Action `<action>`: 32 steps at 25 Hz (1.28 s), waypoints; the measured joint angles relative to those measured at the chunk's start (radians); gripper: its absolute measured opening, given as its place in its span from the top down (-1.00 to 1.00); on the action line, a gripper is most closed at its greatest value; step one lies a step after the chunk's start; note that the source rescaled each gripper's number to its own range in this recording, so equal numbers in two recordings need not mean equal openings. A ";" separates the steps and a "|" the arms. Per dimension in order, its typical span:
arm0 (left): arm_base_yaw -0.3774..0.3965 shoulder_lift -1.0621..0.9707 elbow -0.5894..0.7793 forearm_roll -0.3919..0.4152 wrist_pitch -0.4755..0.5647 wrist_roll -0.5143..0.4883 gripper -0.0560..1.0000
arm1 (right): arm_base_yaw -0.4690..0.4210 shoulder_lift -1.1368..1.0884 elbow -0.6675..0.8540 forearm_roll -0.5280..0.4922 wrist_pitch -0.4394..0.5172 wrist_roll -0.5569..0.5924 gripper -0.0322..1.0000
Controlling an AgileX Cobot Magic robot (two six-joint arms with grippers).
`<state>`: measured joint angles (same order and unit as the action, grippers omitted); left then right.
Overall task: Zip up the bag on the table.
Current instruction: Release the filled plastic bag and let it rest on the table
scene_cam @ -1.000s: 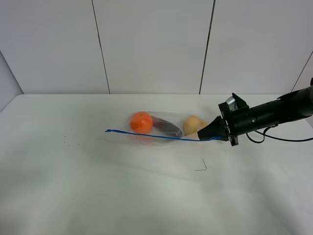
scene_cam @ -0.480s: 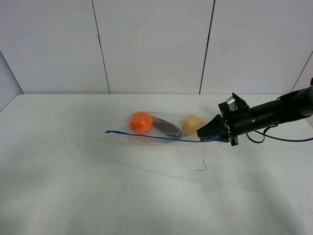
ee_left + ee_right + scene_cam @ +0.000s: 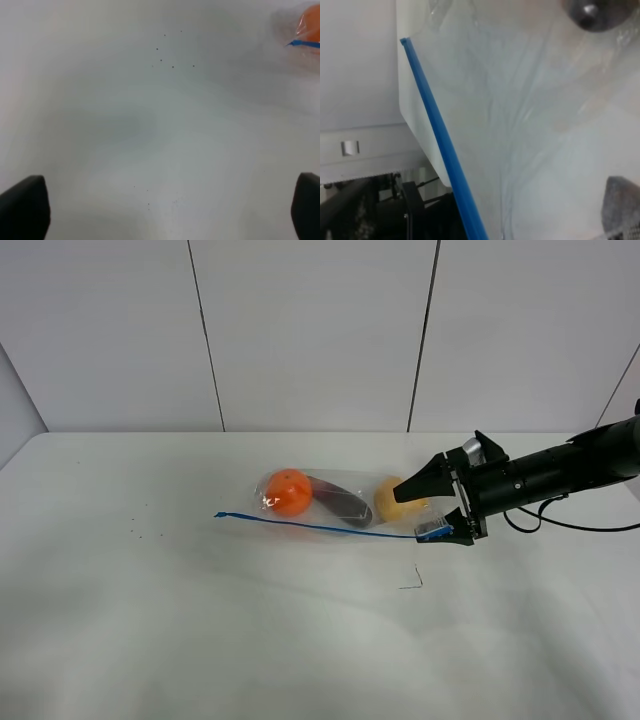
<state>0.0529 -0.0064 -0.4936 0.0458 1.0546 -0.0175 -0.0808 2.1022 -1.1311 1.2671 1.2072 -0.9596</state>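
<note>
Crinkly clear bag (blue zip strip) lies flat between right gripper's wide-open jaws

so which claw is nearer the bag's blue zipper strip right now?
Right. The right claw stands open at the blue zipper strip's right end, beside the bag. The left claw is open over bare table, with only the bag's corner at its view's edge.
</note>
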 joint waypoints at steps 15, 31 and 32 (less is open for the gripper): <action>0.000 0.000 0.000 0.000 0.000 -0.001 -1.00 | 0.000 -0.065 0.000 -0.262 -0.141 0.165 -1.00; 0.000 0.000 0.000 0.000 0.000 -0.002 -1.00 | 0.000 -0.264 0.000 -1.245 -0.418 0.969 -1.00; 0.000 0.000 0.000 0.000 0.000 -0.002 -1.00 | 0.000 -0.264 0.001 -1.219 -0.418 0.950 -1.00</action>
<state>0.0529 -0.0064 -0.4936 0.0458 1.0546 -0.0196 -0.0808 1.8382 -1.1302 0.0479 0.7896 -0.0095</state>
